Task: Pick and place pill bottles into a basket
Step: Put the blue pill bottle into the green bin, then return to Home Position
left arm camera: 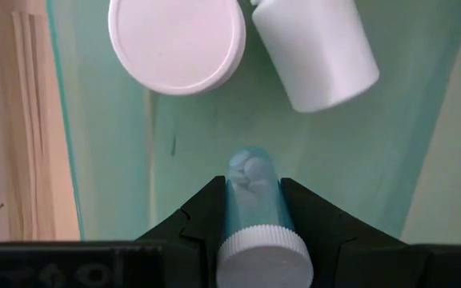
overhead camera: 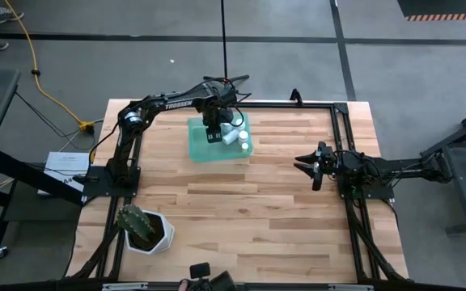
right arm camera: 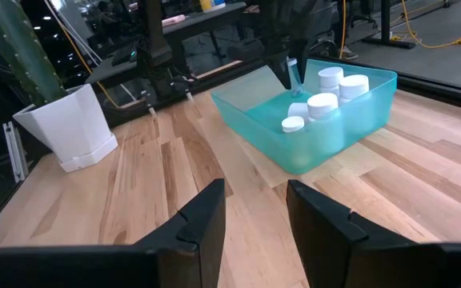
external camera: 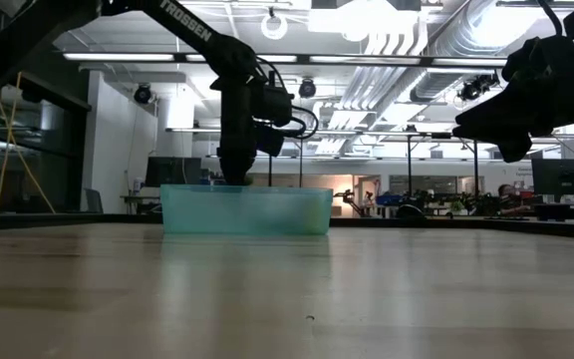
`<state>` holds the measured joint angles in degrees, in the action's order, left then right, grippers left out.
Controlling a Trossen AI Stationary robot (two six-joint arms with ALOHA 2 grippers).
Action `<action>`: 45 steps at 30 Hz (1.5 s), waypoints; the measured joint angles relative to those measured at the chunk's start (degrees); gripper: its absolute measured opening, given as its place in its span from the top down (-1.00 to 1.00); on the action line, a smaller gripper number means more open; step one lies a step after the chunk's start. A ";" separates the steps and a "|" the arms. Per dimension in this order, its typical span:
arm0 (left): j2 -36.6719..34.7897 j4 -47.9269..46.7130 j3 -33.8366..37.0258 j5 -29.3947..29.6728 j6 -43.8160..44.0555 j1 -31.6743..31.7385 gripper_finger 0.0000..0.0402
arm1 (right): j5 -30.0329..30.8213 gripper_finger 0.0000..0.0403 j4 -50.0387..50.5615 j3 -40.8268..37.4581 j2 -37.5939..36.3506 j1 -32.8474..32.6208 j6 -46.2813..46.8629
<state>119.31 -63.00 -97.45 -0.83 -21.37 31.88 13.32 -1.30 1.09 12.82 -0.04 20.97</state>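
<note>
Fingers of the left pincer (left arm camera: 250, 240) are pressed against the sides of a small translucent blue-tinted pill bottle (left arm camera: 250, 200) with a ribbed white cap, pinching it just above the cap so that its body, with pale tablets showing inside, sticks out past the fingertips. This pincer hangs inside the basket (overhead camera: 196, 137), the teal-green bin on the far part of the desk (overhead camera: 249, 210), with the held bottle pointing down at the basket's floor. Just beyond the held bottle's tip, one white bottle (left arm camera: 176, 40) stands upright, showing its round cap, and beside it another white bottle (left arm camera: 322, 52) lies on its side; neither touches the pincer. From the right wrist view, several white-capped bottles (right arm camera: 322, 104) cluster in the basket on the side of the left pincer (right arm camera: 290, 68) that faces the right arm.

The right pincer (right arm camera: 254, 220) waits raised above the desk, well apart from the basket, its fingers spread with nothing between them. A white hexagonal pot (overhead camera: 154, 236) with a cactus (overhead camera: 134, 220) stands near the front edge of the desk, far from both pincers.
</note>
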 joint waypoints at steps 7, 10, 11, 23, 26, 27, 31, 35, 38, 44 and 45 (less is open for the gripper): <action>0.00 -0.02 0.00 -0.01 0.06 0.00 0.25 | 0.00 0.37 0.01 -0.01 0.00 -0.01 0.00; -0.02 -0.05 0.00 0.00 0.13 0.00 0.25 | 0.00 0.37 0.02 -0.01 0.00 0.01 0.00; -0.02 -0.05 0.00 -0.01 0.13 0.00 0.25 | 0.00 0.37 0.00 0.01 0.00 0.01 0.02; -0.07 -0.15 0.00 0.01 0.17 0.00 0.25 | 0.00 0.37 0.01 -0.01 0.01 0.00 0.02; -0.07 -0.16 0.00 -0.01 0.17 0.00 0.20 | 0.00 0.37 0.02 0.00 0.00 0.00 0.02; -0.09 -0.16 0.00 -0.01 0.17 0.00 0.17 | 0.00 0.37 0.00 0.01 0.00 -0.01 0.02; -0.09 -0.14 0.00 0.07 0.17 0.00 0.00 | 0.00 0.37 0.01 0.00 0.01 0.00 0.02; -0.09 -0.14 0.00 0.28 0.17 0.00 -0.16 | 0.00 0.37 0.02 0.00 0.01 -0.01 0.02; -0.09 -0.20 0.00 0.37 0.19 0.00 -0.25 | 0.00 0.37 0.00 0.01 0.01 0.00 0.02; -0.13 -3.63 -1.34 1.92 0.22 -0.02 -0.30 | 0.00 0.37 0.02 0.01 0.00 0.01 0.00; -0.13 -4.40 -1.79 1.92 0.44 -0.02 -0.29 | 0.00 0.37 0.01 0.00 0.01 0.00 0.00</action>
<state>119.17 -67.40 -99.24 1.09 -20.92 31.86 13.32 -1.29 1.09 12.83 -0.04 20.97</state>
